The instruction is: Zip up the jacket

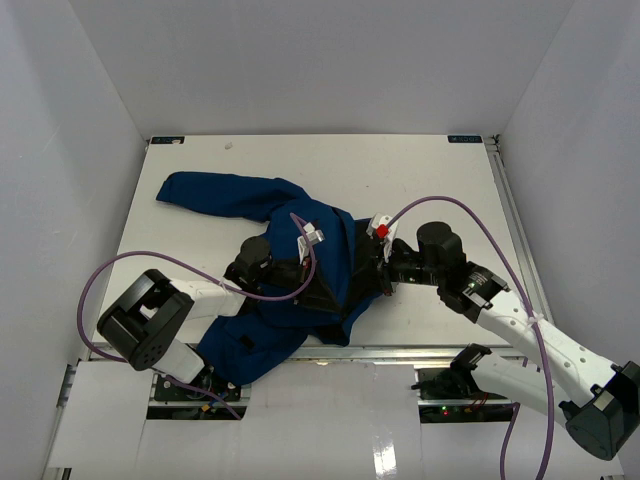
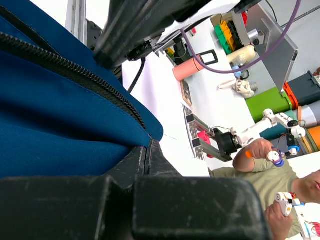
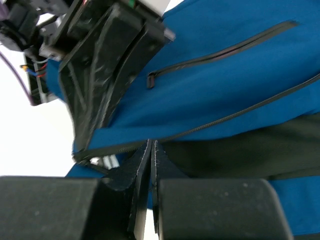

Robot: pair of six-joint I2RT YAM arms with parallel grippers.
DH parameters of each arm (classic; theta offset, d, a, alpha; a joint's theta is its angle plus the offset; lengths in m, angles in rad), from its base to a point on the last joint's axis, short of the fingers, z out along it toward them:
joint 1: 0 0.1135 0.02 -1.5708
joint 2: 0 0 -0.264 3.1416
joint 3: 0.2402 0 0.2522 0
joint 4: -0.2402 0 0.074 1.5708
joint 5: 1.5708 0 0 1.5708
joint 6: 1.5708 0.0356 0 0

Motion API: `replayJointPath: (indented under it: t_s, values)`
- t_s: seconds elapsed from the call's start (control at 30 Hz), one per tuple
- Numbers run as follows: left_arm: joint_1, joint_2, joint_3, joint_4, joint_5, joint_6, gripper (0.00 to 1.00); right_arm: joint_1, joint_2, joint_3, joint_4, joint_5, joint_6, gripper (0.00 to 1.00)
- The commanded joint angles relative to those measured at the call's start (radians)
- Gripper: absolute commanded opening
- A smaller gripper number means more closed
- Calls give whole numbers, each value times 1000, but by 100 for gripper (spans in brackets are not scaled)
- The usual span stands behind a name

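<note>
jacket [image 1: 265,195] lies crumpled centre-left on the desk [image 1: 450,180], one sleeve out toward 10 o'clock, another part draped over the near edge around 7 o'clock, front open. Left pincer [image 2: 148,150] is clamped shut on the blue fabric edge just below the zipper [image 2: 75,70]. Right pincer [image 3: 151,147] sits at 3 o'clock of the jacket, pinched closed on the zipper edge beside the black lining [image 3: 240,150], tips close to the left one

One jacket [image 1: 335,250], two claws [image 2: 148,148] [image 3: 151,145], one table [image 1: 440,175]
</note>
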Motion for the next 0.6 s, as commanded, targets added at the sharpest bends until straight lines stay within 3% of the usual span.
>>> replayJointPath:
  t_s: [0.0,0.07,0.2,0.37,0.57]
  values:
    - [-5,-24,23,0,39,18,0,-2,47,98,7,1,-22,8]
    - [-5,-28,23,-2,39,22,0,-2,62,110,-2,-9,15,8]
    - [-5,-33,20,-5,39,31,0,0,10,31,43,-47,139,42]
    - [-5,-27,21,7,40,31,0,0,-149,-109,56,-45,170,54]
    - [-5,-34,21,18,43,28,0,0,-127,-152,83,-110,159,69]
